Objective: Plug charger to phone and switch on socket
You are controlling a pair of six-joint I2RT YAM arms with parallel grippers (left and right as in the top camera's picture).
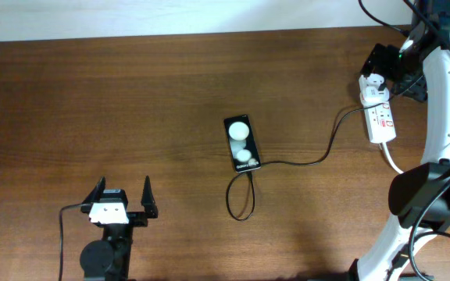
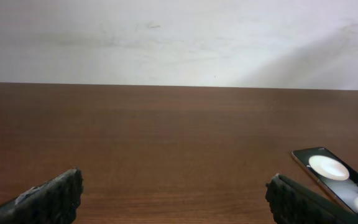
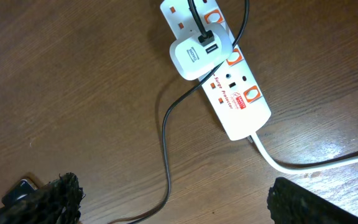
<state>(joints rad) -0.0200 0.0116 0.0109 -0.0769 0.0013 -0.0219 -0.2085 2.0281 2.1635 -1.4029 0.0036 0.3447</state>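
Here, the small flat black rectangular phone [image 1: 242, 144] with two white circles on its face lies face-up near the middle of the dark brown wooden table [image 1: 131, 101]. The thin black charger cable [image 1: 319, 160] leaves the phone's near end, makes a small loop on the near side, then runs right and far to the white adapter [image 3: 194, 56]. The adapter sits in the short white power-strip socket [image 1: 381, 121] at the far right. Whether the plug tip is seated in the phone cannot be told from overhead. A thick white cord [image 3: 303, 167] leaves the socket's near end.

The left gripper [image 1: 122, 195] is raised at the near left, well apart from the phone, its two black fingers [image 2: 55, 196] spread wide with only bare wood between them. In its wrist view the phone [image 2: 334, 171] shows at the right edge.

The right gripper [image 3: 174, 190] hangs above the socket [image 3: 241, 99], jaws fully parted and holding nothing. The charger cable [image 3: 165, 149] passes on the table beneath the gap. The socket's orange-red switches are visible, but their on or off position cannot be read.
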